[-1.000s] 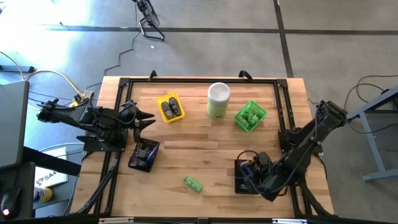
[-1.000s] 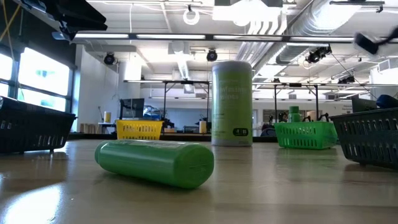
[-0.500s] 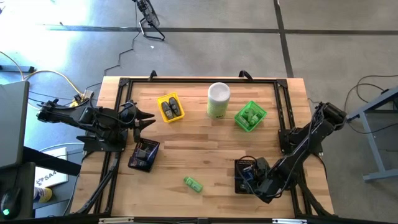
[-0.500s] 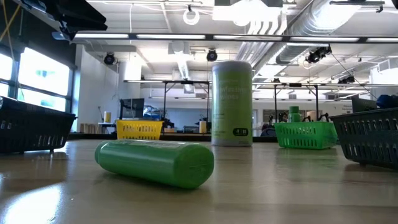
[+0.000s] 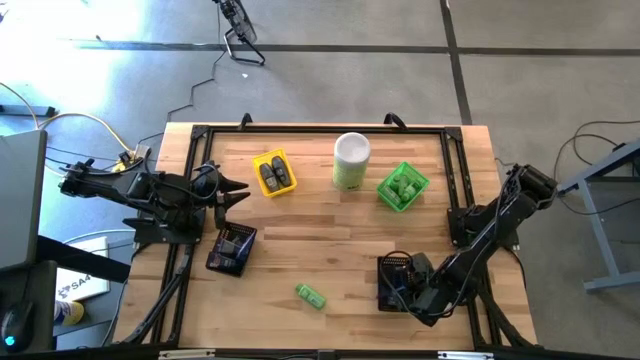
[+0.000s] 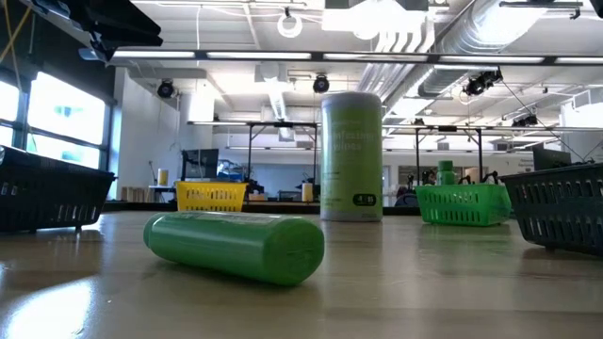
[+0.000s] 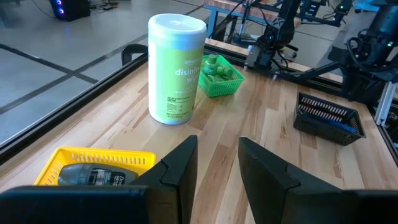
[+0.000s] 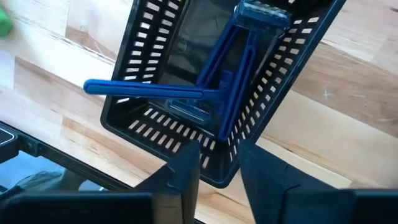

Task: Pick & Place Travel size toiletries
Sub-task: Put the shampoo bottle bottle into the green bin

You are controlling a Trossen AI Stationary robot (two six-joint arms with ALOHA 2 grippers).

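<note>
Grey floor (image 5: pixel 330 90); bright windows (image 6: pixel 52 118), possibly ceiling ducts (image 6: pixel 490 28).

- The worktop (image 5: pixel 330 240) is seen as pale wood with darker grain lines, edged by a black frame.
- The canister (image 5: pixel 351 160) is coloured pale green, with a white lid and dark print.
- One mesh tray (image 5: pixel 274 172) is yellow — dark grey oval pieces (image 5: pixel 272 174) are held in it.
- A bright green tray (image 5: pixel 402 187) is filled with green mini bottles (image 5: pixel 404 186).
- The loose bottle (image 5: pixel 310 295) is a plain bright green.
- The black slotted tray (image 8: pixel 211 93) is patterned with rows of slits — blue razors (image 8: pixel 217 87) lie in it.
- Both arms and the left hand (image 7: pixel 214 165) are shown dark.
</note>
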